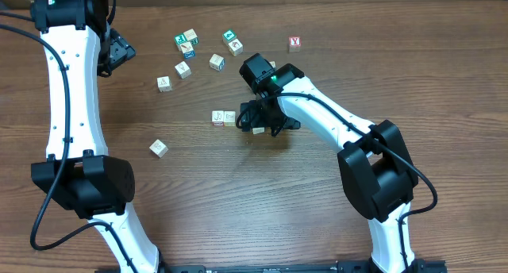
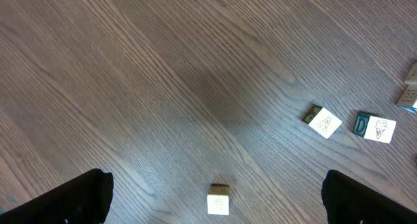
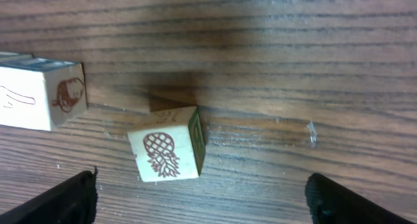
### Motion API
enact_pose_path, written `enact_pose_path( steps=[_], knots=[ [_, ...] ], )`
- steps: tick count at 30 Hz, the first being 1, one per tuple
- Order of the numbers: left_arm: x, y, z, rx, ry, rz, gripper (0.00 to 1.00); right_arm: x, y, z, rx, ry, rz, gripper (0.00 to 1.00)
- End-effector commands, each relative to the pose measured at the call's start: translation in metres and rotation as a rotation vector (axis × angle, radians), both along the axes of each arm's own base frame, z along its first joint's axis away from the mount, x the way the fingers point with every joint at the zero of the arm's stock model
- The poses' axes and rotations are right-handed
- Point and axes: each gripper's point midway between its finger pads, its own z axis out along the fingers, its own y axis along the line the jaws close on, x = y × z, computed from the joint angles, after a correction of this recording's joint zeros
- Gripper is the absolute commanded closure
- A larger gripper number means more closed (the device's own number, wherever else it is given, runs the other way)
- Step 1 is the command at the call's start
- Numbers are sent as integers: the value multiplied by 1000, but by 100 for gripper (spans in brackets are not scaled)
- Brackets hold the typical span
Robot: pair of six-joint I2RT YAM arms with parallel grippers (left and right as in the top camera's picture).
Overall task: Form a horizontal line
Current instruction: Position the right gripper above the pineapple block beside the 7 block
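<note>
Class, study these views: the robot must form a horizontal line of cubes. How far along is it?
Done: two pale cubes sit touching side by side. In hand: the pineapple cube lies between the right gripper's open fingers, skewed and apart from the pair. Left: close that gap, square it, perhaps add a loose cube.

Two pale cubes [image 1: 223, 117] touch in a row — right gripper [image 1: 266, 121] beside, jaws seemingly apart.
</note>
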Motion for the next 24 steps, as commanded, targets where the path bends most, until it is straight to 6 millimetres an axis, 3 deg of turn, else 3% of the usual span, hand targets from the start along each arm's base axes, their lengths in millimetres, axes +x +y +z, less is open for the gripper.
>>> enact_pose_path(
  steps=[1, 13, 24],
  knots=[
    [1, -3, 7, 7, -11, -27, 0, 4, 3, 2, 9, -6, 2, 9],
    [1, -3, 7, 7, -11, -28, 0, 1, 1, 1, 1, 5, 2, 32],
    [1, -3, 7, 7, -11, -27, 0, -1, 4, 1, 4, 7, 10, 36]
  ],
)
